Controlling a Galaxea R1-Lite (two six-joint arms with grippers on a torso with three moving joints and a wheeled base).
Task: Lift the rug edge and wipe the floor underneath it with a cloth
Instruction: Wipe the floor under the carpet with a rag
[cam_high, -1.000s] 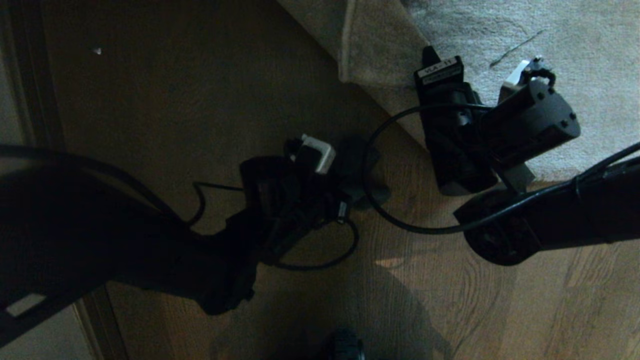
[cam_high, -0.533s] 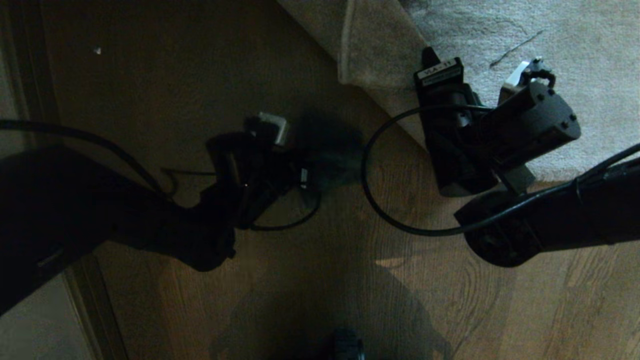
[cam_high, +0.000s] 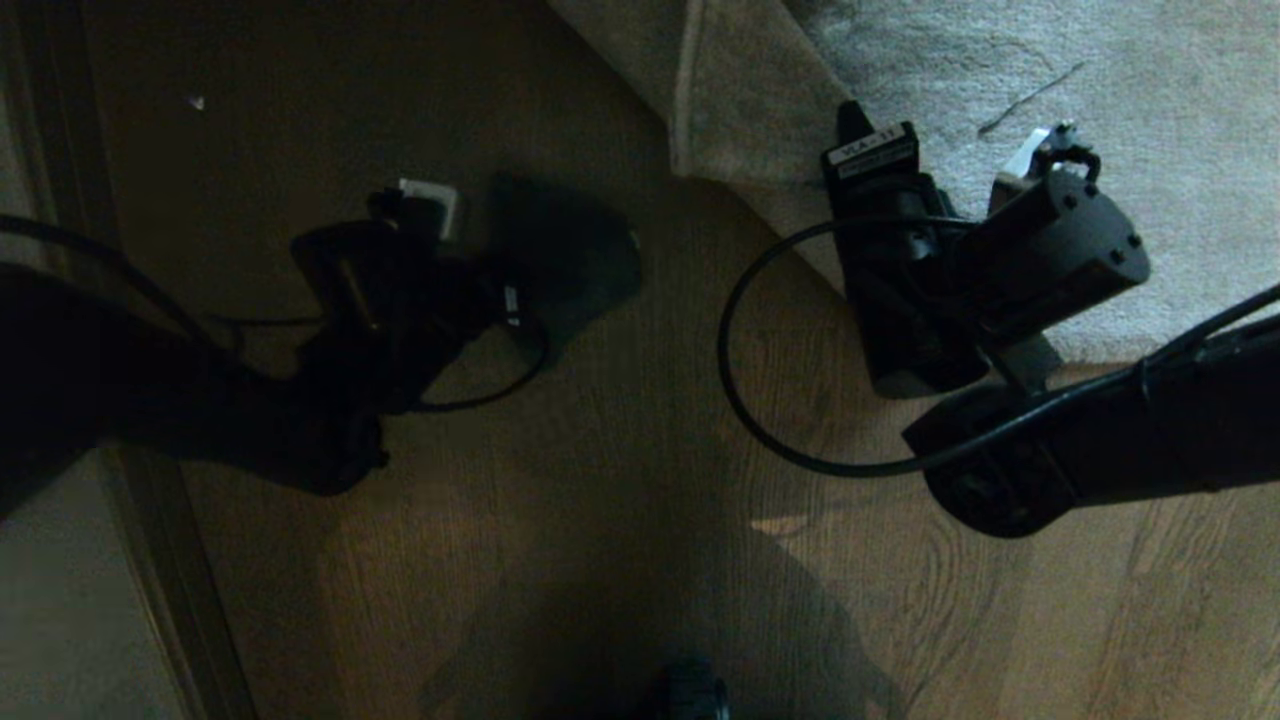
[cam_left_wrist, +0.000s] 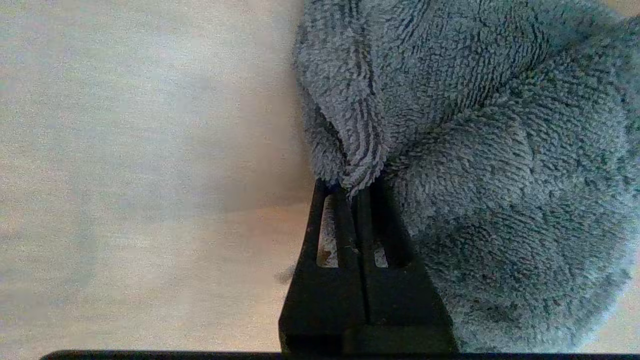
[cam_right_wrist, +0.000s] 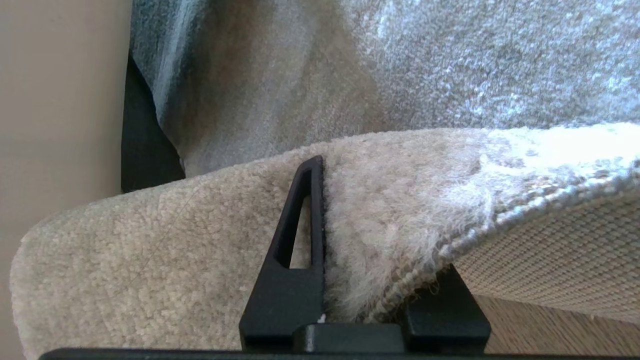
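The cloth (cam_high: 570, 255) hangs from the left gripper low over the floor (cam_high: 620, 480), left of the rug (cam_high: 1000, 60).

Dim, shadowy head view, bright washed-out wrist views, soft close focus

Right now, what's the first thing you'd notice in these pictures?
The right gripper pinching the grey rug and holding its edge folded up off the wooden floor. To its left, the left gripper clutches a fluffy grey cloth low over the bare boards.

Light grey rug (cam_high: 1000, 60), brown wavy-grained floor (cam_high: 620, 480), blue-grey looped cloth (cam_left_wrist: 500, 150).
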